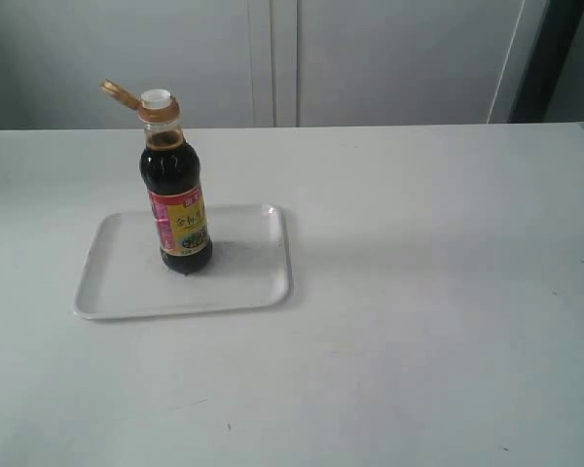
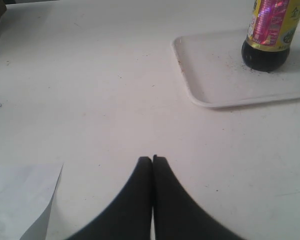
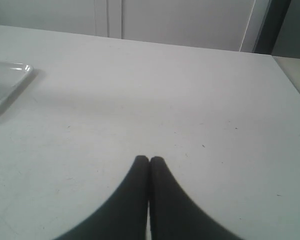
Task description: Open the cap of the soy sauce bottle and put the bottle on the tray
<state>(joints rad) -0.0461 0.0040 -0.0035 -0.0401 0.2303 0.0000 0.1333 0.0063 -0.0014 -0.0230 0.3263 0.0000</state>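
The soy sauce bottle (image 1: 178, 195) stands upright on the white tray (image 1: 243, 282), dark liquid inside and a red and yellow label on its side. Its gold-brown cap (image 1: 120, 94) is flipped open to the left on its hinge, baring the white pour spout (image 1: 157, 98). In the left wrist view the bottle's base (image 2: 266, 37) rests on the tray (image 2: 215, 75); my left gripper (image 2: 152, 159) is almost shut, well away from them over bare table. My right gripper (image 3: 149, 159) is shut on nothing, with one tray corner (image 3: 7, 80) far off. Neither gripper shows in the exterior view.
The white table (image 1: 419, 292) carries the tray. A sheet of white paper (image 2: 20, 200) lies by the left gripper. A white wall with panel seams (image 1: 273, 58) rises behind the table, and a dark upright (image 1: 545, 58) stands at the back right.
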